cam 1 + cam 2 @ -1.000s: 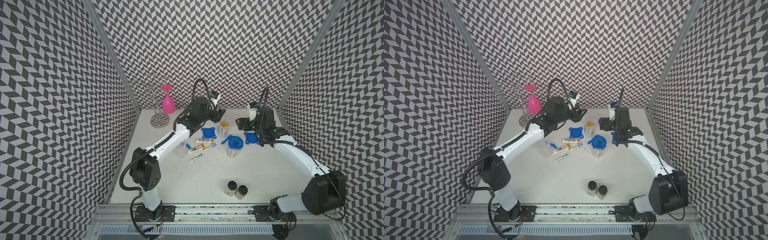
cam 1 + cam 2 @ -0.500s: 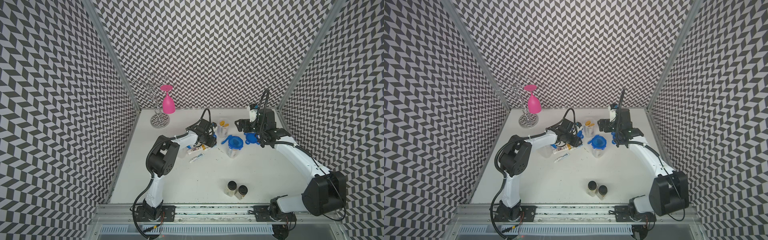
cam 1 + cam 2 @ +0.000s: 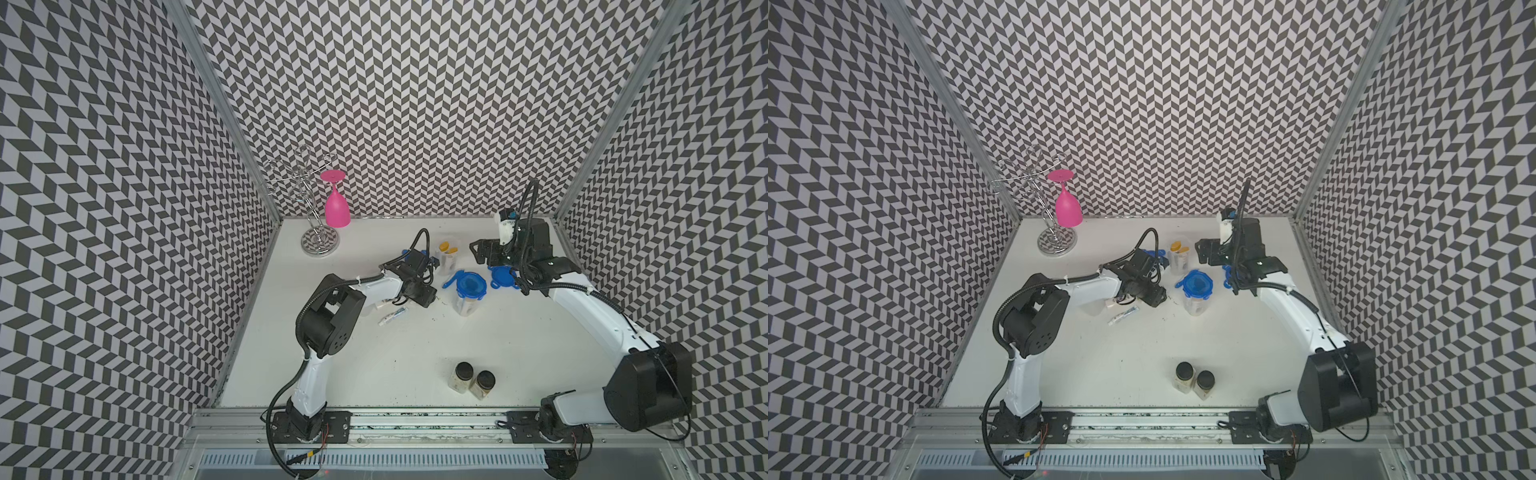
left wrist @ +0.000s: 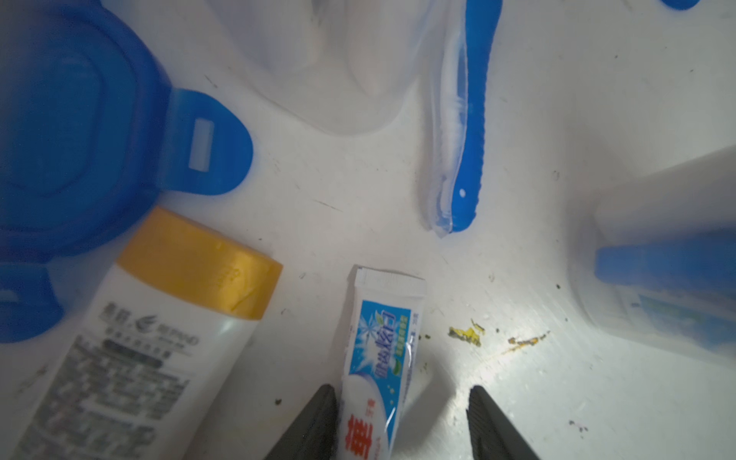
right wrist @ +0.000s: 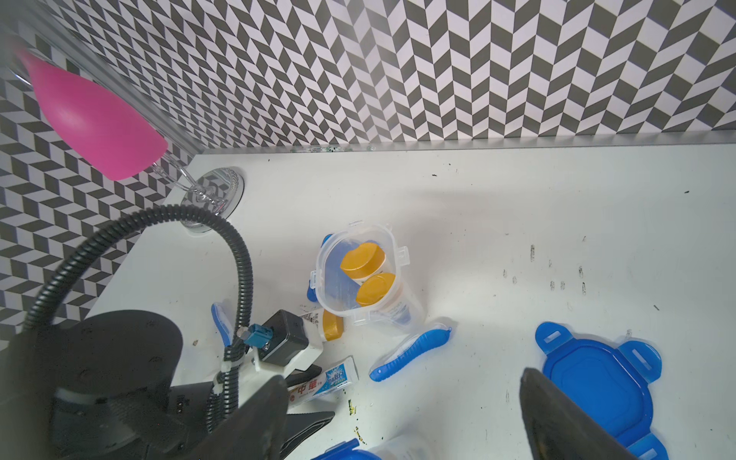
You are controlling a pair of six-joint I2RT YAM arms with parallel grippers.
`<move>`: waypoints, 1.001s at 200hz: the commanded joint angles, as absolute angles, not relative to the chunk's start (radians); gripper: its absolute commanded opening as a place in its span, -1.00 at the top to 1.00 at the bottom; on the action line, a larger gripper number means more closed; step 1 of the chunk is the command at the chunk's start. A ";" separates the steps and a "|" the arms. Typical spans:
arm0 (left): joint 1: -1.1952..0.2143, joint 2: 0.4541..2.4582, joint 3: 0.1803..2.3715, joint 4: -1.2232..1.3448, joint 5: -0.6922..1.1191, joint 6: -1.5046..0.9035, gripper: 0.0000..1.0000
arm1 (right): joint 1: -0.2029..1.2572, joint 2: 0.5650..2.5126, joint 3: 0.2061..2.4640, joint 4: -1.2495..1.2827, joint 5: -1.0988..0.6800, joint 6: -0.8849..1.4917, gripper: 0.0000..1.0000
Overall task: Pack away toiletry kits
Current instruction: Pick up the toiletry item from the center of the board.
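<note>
toothpaste tube [image 5: 324, 382] – red characters 中華, white bottle [image 4: 119, 358] label print – too blurred to read

Clear glossy plastic tub [image 5: 401, 255], smooth blue plastic lid [image 5: 597, 382], shiny printed toothpaste tube [image 4: 382, 350], white plastic bottle [image 4: 131, 358] with satin gold cap, scuffed matt white table [image 3: 395, 353], polished metal wire rack [image 3: 320, 243].

You see the left gripper [image 4: 401, 392] with its jaws apart around 1 toothpaste tube [image 4: 378, 350], touching 1 finger only. Beside it lies a gold-capped bottle [image 4: 139, 338]; beyond, a blue lid [image 4: 79, 131] and toothbrush [image 4: 470, 119].
</note>
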State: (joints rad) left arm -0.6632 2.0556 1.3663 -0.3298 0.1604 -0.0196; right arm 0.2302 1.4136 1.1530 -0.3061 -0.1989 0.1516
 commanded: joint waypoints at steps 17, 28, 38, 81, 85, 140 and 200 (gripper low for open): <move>-0.686 2.011 1.271 -0.357 0.061 -0.019 0.00 | 0.221 1.425 1.176 -0.265 -0.205 0.167 -0.78; -0.693 2.001 1.245 -0.359 0.044 -0.021 0.10 | 0.220 1.434 1.189 -0.273 -0.210 0.171 -0.78; -0.699 1.994 1.218 -0.350 0.030 -0.023 0.19 | 0.220 1.443 1.203 -0.281 -0.215 0.175 -0.78; -0.705 1.960 1.170 -0.305 0.029 -0.045 0.75 | 0.216 1.469 1.252 -0.347 -0.250 0.186 -0.77; -0.705 1.947 1.164 -0.298 0.046 -0.047 0.80 | 0.215 1.473 1.257 -0.356 -0.259 0.187 -0.78; -0.704 1.655 1.085 -0.176 0.216 -0.085 1.00 | 0.197 1.516 1.304 -0.460 -0.554 0.194 -0.76; -0.704 1.563 1.104 -0.032 0.289 -0.135 1.00 | 0.245 1.631 1.373 -0.547 -0.789 0.128 -0.75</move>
